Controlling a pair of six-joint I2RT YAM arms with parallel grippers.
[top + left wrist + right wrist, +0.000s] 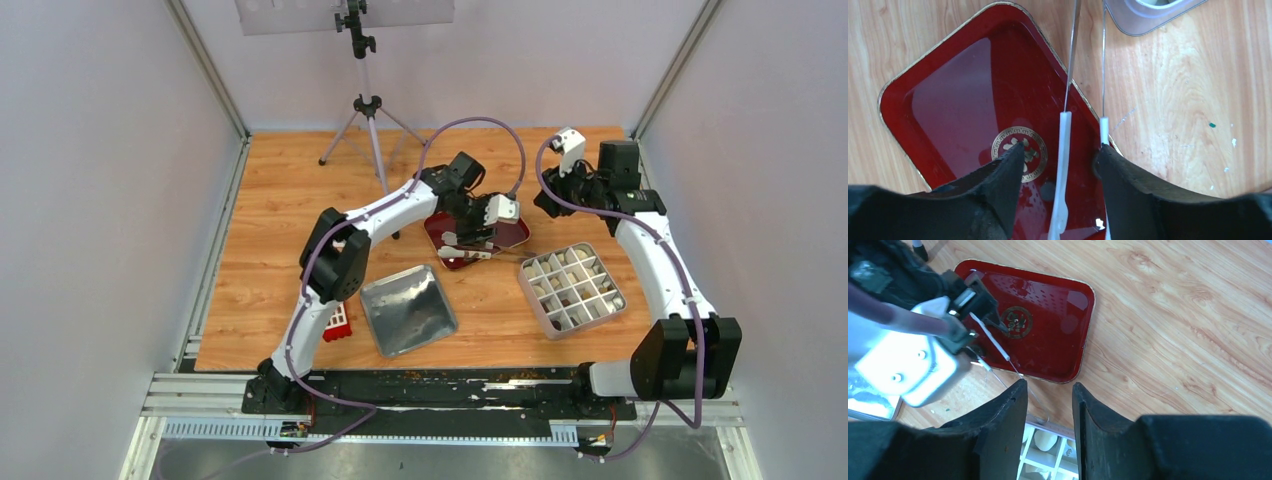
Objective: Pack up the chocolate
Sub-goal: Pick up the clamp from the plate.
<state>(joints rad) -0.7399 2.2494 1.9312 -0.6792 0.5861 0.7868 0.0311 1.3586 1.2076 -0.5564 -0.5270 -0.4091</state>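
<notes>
Nearest: left gripper (1060, 146), fingers spread astride two thin white-handled tools on the red tray (948, 100). One tool touches the right finger and the other stands clear of the left finger, so nothing is pinched yet.

Risk: an off-centre close may skid the tools sideways or flick them off the rim, since their tips overhang the tray edge. The arms are also close together, so contact between them is possible.

Right gripper (1049, 385) hovers with its fingers parted and empty. Chocolate (1045, 440) sits in the box (536, 300) compartments, well below the right fingers and well apart from the left ones. No chocolate is visible on the tray.
</notes>
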